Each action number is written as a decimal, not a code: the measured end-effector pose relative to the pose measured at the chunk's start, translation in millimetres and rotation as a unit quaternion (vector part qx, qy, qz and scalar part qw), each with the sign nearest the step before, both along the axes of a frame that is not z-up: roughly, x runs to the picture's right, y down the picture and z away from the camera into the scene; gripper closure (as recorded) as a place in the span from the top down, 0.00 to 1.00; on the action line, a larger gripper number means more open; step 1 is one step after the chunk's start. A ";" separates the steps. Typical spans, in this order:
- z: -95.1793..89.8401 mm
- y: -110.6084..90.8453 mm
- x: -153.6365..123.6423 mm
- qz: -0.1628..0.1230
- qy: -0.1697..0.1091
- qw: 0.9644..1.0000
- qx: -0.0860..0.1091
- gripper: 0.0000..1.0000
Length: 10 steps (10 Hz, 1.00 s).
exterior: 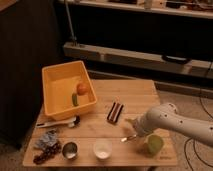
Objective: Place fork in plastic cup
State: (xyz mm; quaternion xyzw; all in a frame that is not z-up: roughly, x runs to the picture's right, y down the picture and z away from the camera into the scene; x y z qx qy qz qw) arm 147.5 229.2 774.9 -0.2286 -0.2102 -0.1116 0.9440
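While the gripper (134,131) hangs low over the front right of the table (131,95) with its jaws spread and empty, the fork (129,138) lies flat on the wood just by its tips; the green plastic cup (155,144) leans near, pushed to the right by the gripper. To do this well, I judge, pinch the thin handle squarely, lift above the rim, and lower gently; the light cup may tip.

Hidden near the tabletop's (142,95) front edge
Gripper (134,133) mostly masked by its arm (175,122); fork (128,138) only a sliver beside it.
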 end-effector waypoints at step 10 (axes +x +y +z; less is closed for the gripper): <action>14.8 14.1 8.1 -0.013 0.016 1.000 -0.008 0.80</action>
